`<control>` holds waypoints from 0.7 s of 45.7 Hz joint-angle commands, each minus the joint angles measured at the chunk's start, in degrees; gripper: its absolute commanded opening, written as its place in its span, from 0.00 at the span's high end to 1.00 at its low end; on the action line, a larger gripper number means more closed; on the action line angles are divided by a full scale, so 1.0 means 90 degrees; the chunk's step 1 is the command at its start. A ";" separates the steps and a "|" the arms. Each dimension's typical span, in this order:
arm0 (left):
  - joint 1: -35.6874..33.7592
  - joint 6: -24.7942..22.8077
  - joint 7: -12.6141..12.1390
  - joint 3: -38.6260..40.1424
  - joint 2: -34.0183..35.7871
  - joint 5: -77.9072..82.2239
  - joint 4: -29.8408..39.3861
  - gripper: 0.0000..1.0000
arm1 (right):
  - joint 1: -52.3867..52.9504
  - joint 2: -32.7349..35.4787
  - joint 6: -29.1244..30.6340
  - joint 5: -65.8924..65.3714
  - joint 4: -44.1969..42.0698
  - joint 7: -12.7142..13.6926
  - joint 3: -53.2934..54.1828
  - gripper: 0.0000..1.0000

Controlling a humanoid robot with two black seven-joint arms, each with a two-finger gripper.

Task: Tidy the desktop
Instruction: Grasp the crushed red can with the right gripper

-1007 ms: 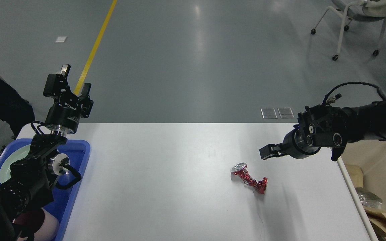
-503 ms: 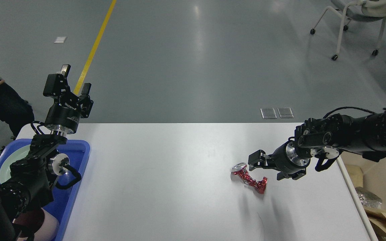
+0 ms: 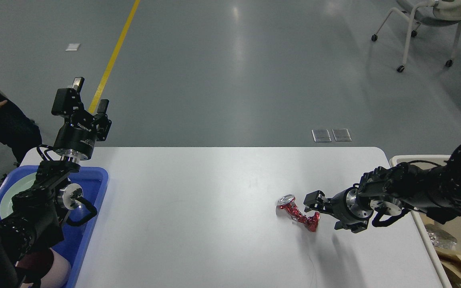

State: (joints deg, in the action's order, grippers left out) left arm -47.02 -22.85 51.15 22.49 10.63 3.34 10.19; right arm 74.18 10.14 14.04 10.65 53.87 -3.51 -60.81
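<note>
The crushed red can [image 3: 297,212] lies on the desktop [image 3: 198,216] just left of the right gripper [image 3: 313,204] — far nearer than the left gripper [image 3: 81,96] — long axis slanting toward the spread fingers, nothing pinched yet.

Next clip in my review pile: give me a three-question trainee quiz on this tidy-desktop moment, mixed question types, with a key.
1. True or false: the crushed red metal can lies inside the blue plastic tray.
2. Multiple choice: which gripper is right beside the can? A) left gripper B) right gripper C) neither.
3. Fill in: the can lies on its side on the large white rectangular ______.

Key
1. False: the can lies on the white top's right half, while the tray sits at the left edge.
2. B: the right gripper is low at the can's right end; it is not gripping it yet. The left gripper is raised above the tray, open.
3. Desktop.
</note>
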 commanded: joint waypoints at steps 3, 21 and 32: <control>0.0000 -0.0001 0.0000 0.0001 0.0000 0.0000 0.0000 0.04 | -0.0156 -0.0004 -0.0164 -0.0002 -0.0107 -0.0010 0.0038 0.00; 0.0000 -0.0001 0.0000 0.0001 0.0000 0.0000 0.0000 0.04 | -0.0195 0.0006 -0.0242 -0.0031 -0.0097 -0.0020 0.0087 0.25; 0.0000 -0.0001 0.0000 0.0001 0.0000 0.0000 0.0000 0.04 | -0.0215 -0.0004 -0.0281 -0.0031 -0.0077 -0.0020 0.0097 0.60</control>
State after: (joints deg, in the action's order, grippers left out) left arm -47.02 -22.85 51.15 22.50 10.63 3.34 10.20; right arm 72.34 10.19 11.54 10.38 53.07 -3.69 -59.97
